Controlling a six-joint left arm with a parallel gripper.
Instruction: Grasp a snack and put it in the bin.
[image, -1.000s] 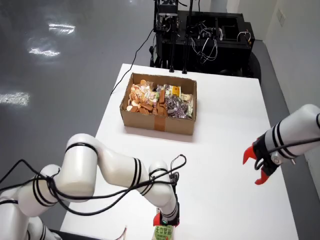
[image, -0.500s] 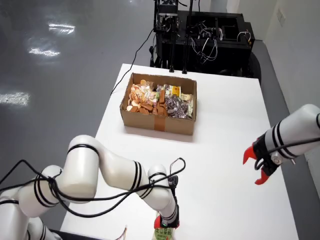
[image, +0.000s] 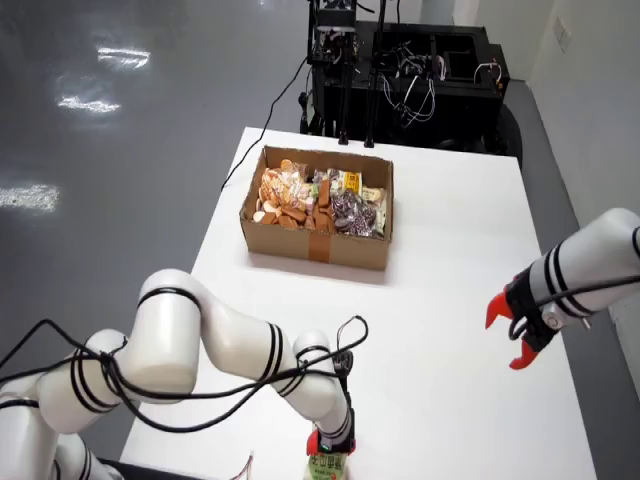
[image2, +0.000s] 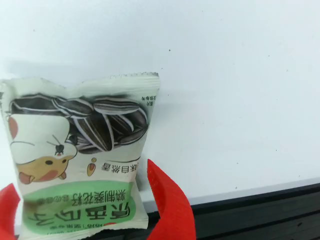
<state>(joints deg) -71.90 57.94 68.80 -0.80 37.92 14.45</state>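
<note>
The hand (image2: 82, 210) is open around a seed packet (image2: 80, 155) at the desk's (image: 450, 330) near edge — red fingers (image2: 167, 200) on either side. In the wrist view its long axis runs up the picture, label upside down, serrated end pointing away — well apart from the box (image: 318, 215)

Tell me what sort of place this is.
Most likely a robotics lab or test room: two white robot arms work over a plain white table, a black equipment rack trailing cables stands behind it on a glossy grey floor, and a cardboard box of snack packets serves as the bin.
</note>
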